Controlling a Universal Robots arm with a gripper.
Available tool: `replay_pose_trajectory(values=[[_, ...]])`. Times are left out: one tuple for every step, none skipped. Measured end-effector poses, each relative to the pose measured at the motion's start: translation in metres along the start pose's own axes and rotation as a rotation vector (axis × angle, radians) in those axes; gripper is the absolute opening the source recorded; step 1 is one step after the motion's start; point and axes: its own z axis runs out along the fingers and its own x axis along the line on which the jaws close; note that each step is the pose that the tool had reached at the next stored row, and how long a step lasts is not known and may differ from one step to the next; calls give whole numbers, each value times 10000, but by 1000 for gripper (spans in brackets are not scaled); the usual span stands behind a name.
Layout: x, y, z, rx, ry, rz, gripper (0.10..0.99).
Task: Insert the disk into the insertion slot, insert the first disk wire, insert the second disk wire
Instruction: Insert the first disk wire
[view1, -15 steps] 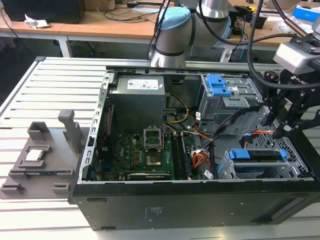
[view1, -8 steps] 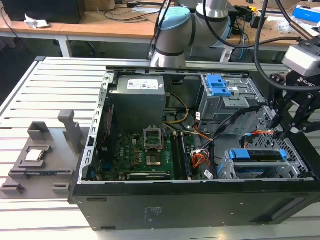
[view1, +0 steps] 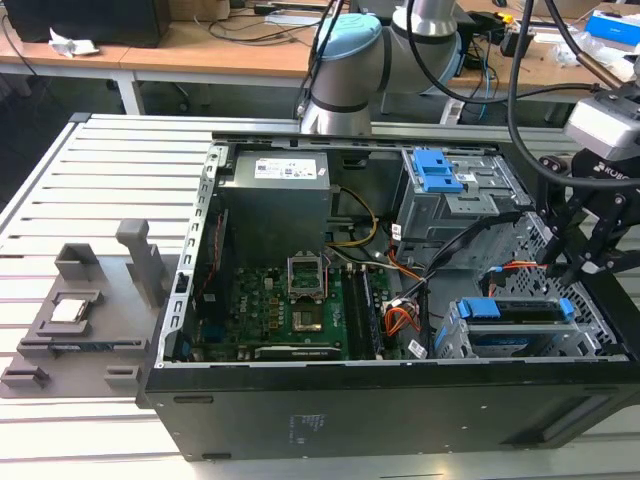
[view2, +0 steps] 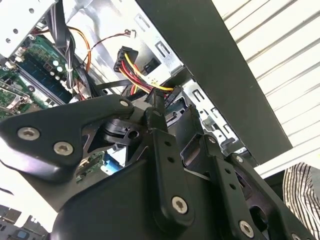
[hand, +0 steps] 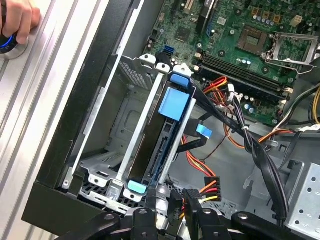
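Observation:
The disk (view1: 525, 335), framed by its blue bracket (hand: 175, 102), sits inside the insertion slot (hand: 125, 120), a silver perforated bay at the case's corner on the exterior view's right (view1: 452, 338). My gripper (view1: 572, 268) hangs just behind that bay. In both wrist views its black fingers (hand: 150, 202) are part open around the black plug of a disk wire (hand: 210, 187) with yellow, red and black leads (view2: 145, 82). The plug is clear of the disk, by the case's perforated end wall. A second disk wire with a blue plug (hand: 203, 131) lies loose beside the disk.
A taller grey cage with a blue latch (view1: 440, 170) stands behind the bay. The motherboard (view1: 290, 310) and loose cable bundles (hand: 250, 140) fill the case's middle. A person's hand (hand: 17, 20) rests on a blue-lit button outside the case. Grey fixtures (view1: 90, 300) sit at the exterior view's left.

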Motion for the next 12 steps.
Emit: replay_pose_trajectory(values=[[0,0,4,-8,19,1,361],[0,0,7,-25,62,3,361],[1,0,6,-29,72,3,361],[1,0,6,-29,73,3,361],[0,-1,5,-31,77,3,361],[0,-1,6,-31,78,3,361],[0,-1,6,-32,80,3,361],[0,-1,6,-32,81,3,361],[0,-1,6,-32,82,4,345],[0,0,6,-34,83,3,278],[0,-1,6,-35,85,3,165],[0,0,6,-35,87,4,165]])
